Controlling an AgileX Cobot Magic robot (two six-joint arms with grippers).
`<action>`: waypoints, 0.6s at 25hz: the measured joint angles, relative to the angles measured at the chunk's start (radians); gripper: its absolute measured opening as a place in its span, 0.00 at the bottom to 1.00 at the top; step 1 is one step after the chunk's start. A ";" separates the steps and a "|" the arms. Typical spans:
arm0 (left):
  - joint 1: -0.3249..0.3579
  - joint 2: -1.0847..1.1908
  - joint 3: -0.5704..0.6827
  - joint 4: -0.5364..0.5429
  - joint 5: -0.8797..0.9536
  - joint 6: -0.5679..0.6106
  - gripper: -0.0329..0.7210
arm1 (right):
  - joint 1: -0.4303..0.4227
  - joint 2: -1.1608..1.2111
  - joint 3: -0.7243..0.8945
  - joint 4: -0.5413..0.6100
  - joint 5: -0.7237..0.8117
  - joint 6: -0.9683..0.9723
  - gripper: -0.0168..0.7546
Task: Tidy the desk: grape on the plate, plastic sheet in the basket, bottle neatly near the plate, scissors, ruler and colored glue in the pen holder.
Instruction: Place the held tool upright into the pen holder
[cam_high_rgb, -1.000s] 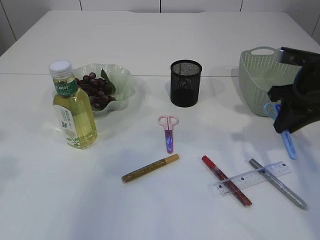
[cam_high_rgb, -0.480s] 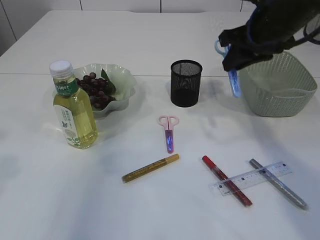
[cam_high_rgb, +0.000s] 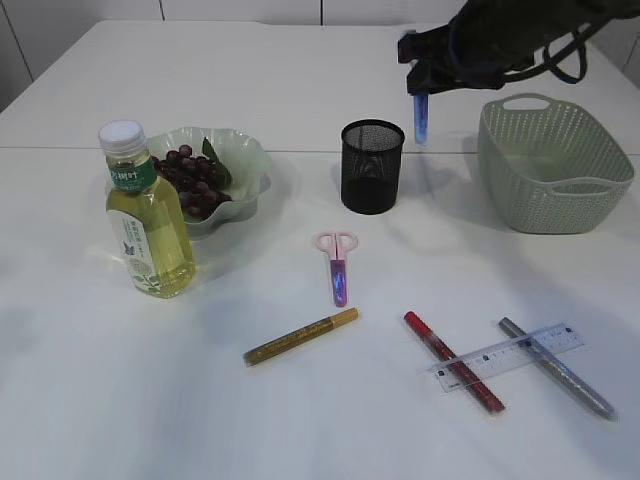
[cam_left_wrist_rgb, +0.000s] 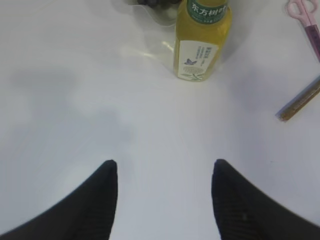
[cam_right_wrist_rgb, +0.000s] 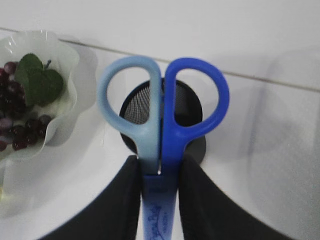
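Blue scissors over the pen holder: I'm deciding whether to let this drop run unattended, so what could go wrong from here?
1. The right gripper holds the blue scissors above and a little right of the pen holder; released there, they could hit the rim or miss.
2. The holder is light mesh and narrow; a slanted entry might tip it.
3. The pink scissors lie just in front of the holder, so a low exit could nudge them.

Bottle (cam_left_wrist_rgb: 200, 40) green band: white Chinese characters, possibly "东方树叶".
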 joint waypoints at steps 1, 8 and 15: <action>0.000 0.000 0.000 0.000 0.000 0.000 0.62 | 0.004 0.017 -0.008 0.016 -0.031 -0.020 0.29; 0.000 0.000 0.000 0.002 -0.003 0.000 0.62 | 0.047 0.113 -0.063 0.082 -0.253 -0.110 0.29; 0.000 0.000 0.000 0.006 -0.003 0.000 0.62 | 0.075 0.168 -0.082 0.088 -0.397 -0.174 0.29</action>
